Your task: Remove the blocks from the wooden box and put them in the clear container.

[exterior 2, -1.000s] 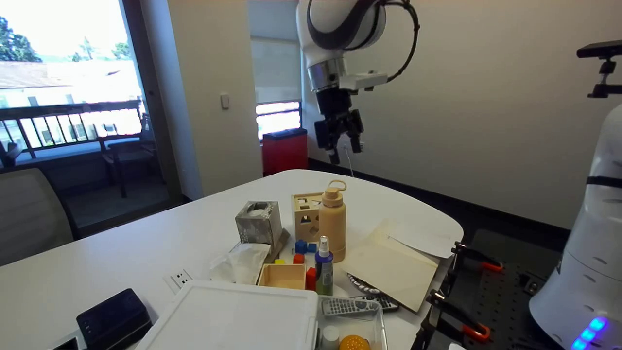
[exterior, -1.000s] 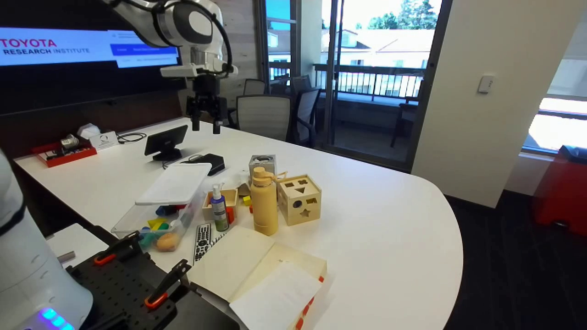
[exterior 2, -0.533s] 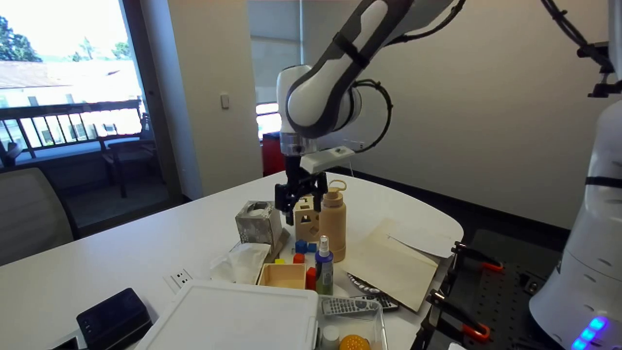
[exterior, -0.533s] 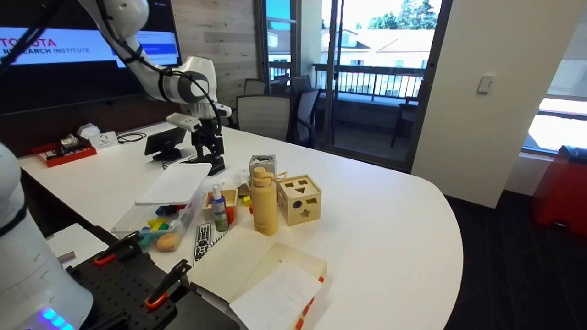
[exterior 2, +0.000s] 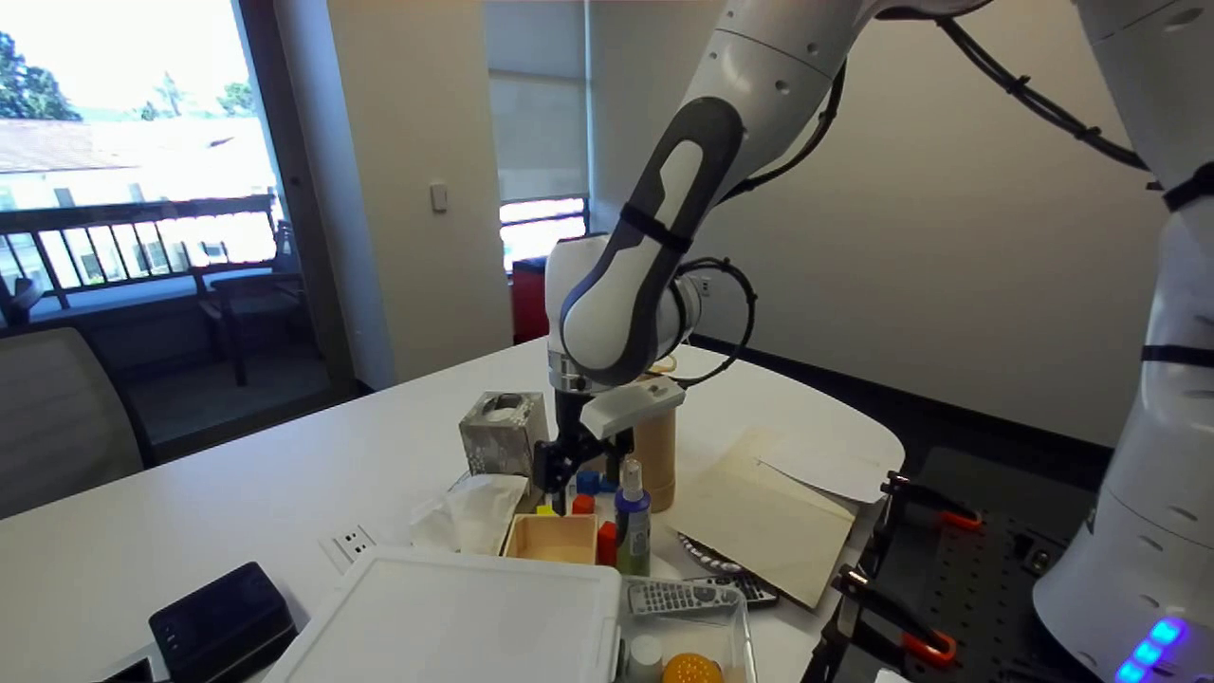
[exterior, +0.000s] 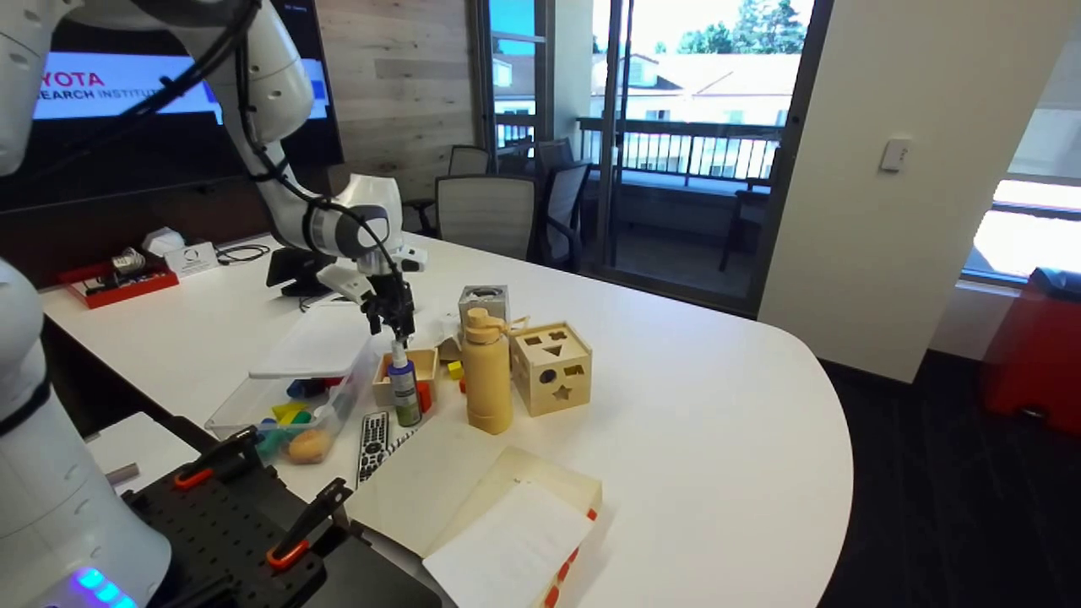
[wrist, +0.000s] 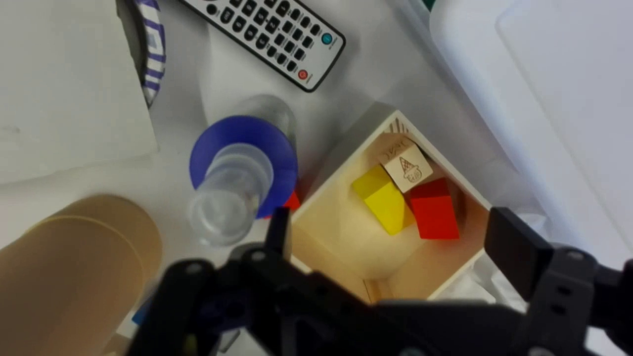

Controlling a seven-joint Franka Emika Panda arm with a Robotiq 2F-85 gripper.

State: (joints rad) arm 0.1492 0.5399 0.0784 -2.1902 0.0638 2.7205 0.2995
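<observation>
A small open wooden box (exterior: 384, 393) stands beside the clear container (exterior: 241, 404). In the wrist view the box (wrist: 366, 247) holds a yellow block (wrist: 388, 205), a red block (wrist: 437, 212) and a pale block with a printed picture (wrist: 408, 167). My gripper (wrist: 389, 220) is open and empty above the box, one finger on either side of it. The gripper also shows in both exterior views (exterior: 391, 332) (exterior 2: 586, 493). The container holds colourful pieces, and a white lid (exterior: 317, 342) rests over part of it. A wooden cube with shaped holes (exterior: 553, 371) stands further off.
A spray bottle (exterior 2: 633, 536) stands right against the box, near one finger. A tan bottle (exterior: 488, 380), tissue box (exterior 2: 505, 436) and plastic bag (exterior 2: 479, 507) are close by. Loose red (exterior 2: 583, 505) and blue (exterior 2: 588, 482) blocks lie around. A remote (wrist: 277, 39) and folder (exterior: 473, 481) lie nearby.
The arm has come down from high above the table. My gripper has moved, still open, to just above the open wooden box. The objects on the table look unmoved.
</observation>
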